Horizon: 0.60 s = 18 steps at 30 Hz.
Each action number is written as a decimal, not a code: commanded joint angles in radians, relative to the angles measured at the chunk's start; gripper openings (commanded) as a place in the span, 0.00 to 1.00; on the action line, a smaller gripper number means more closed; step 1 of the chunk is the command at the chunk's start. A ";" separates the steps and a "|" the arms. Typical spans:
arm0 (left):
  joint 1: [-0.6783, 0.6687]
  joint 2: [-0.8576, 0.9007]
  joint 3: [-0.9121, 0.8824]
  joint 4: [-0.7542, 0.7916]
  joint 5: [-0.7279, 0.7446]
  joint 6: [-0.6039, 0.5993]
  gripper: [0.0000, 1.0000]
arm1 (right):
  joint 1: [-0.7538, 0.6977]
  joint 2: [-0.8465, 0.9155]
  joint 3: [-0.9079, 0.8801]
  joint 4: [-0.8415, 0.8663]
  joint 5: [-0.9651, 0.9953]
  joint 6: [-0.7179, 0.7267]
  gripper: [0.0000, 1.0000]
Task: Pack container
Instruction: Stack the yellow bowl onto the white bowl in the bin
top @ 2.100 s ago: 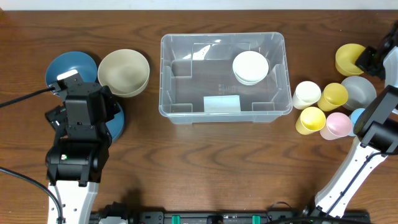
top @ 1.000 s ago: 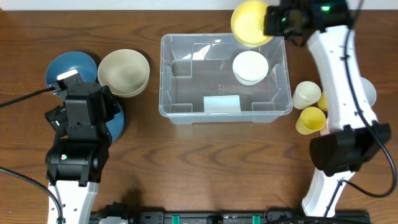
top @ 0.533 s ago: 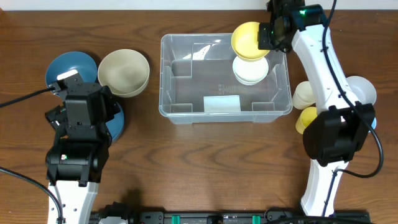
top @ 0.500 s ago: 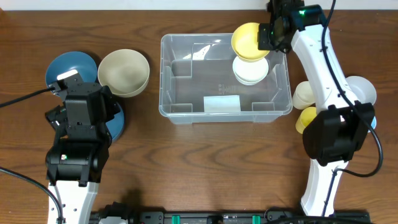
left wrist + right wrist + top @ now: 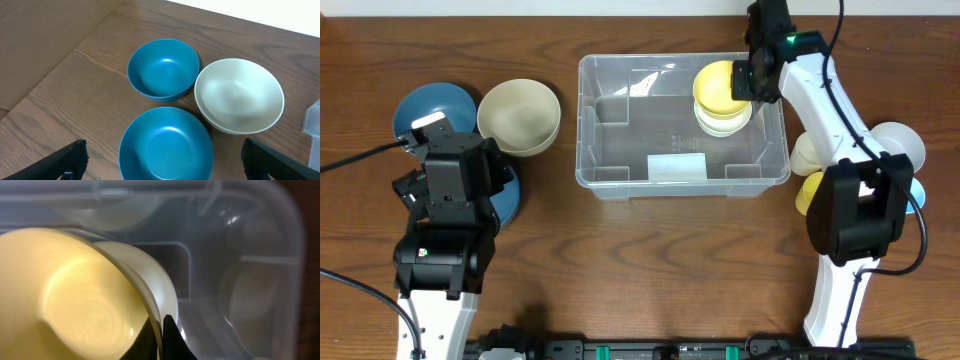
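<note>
The clear plastic container [image 5: 620, 160] sits mid-table with a pale label on its near wall. A white bowl [image 5: 728, 122] lies in its back right corner. My right gripper [image 5: 748, 82] is shut on the rim of a yellow bowl [image 5: 716, 84], holding it tilted just above the white bowl inside the container. In the right wrist view the dark fingertips [image 5: 171, 339] pinch the yellow bowl [image 5: 80, 300] rim, the white bowl [image 5: 162, 292] right behind it. My left gripper [image 5: 162, 172] hangs open over a blue bowl [image 5: 165, 145] at the left.
A second blue bowl [image 5: 425, 105] and a cream bowl [image 5: 520, 115] stand left of the container. Cups cluster at the right: a cream cup [image 5: 804, 150], a yellow cup [image 5: 805, 195] and a grey bowl [image 5: 900, 140], partly hidden by the right arm.
The right arm has carried the yellow bowl from the back right of the table to the container, over the white bowl. The left arm has not moved.
</note>
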 commanded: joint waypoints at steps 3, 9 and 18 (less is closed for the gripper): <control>0.005 0.002 0.022 0.000 -0.019 -0.009 0.98 | -0.006 0.019 -0.027 0.034 0.014 0.012 0.44; 0.005 0.002 0.022 0.000 -0.019 -0.009 0.98 | -0.005 0.018 -0.023 0.066 0.009 -0.007 0.59; 0.005 0.002 0.022 0.000 -0.019 -0.009 0.98 | -0.003 -0.024 0.161 -0.047 -0.134 -0.077 0.59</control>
